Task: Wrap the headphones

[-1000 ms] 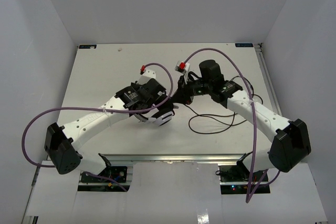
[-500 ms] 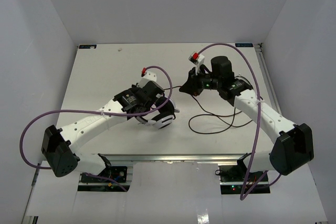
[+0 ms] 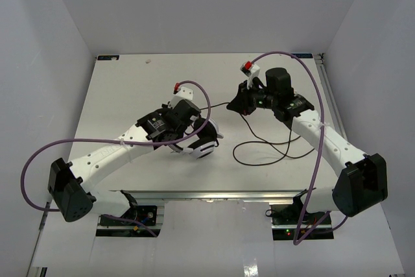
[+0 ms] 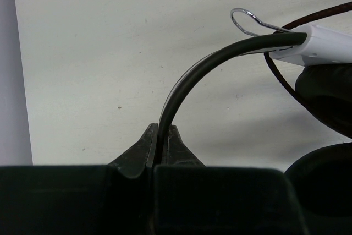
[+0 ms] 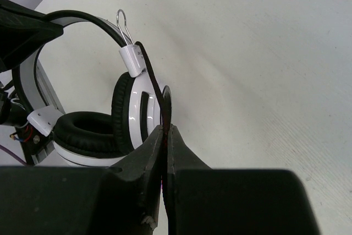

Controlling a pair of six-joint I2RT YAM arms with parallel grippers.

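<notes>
Seen from above, the headphones (image 3: 203,145) were held up off the table (image 3: 130,95), with the left gripper (image 3: 192,135) on them and the right gripper (image 3: 235,104) up and to their right. Slack cord (image 3: 235,152) looped on the table to the right of the headphones.

At the left wrist, the left gripper (image 4: 163,149) was clenched on the headband (image 4: 209,64), which arched away to the right.

At the right wrist, the right gripper (image 5: 165,136) pinched the cord (image 5: 149,75), which ran on to the headphones (image 5: 132,114) ahead and to the left. The right arm therefore looked placed to carry the cord around them.
</notes>
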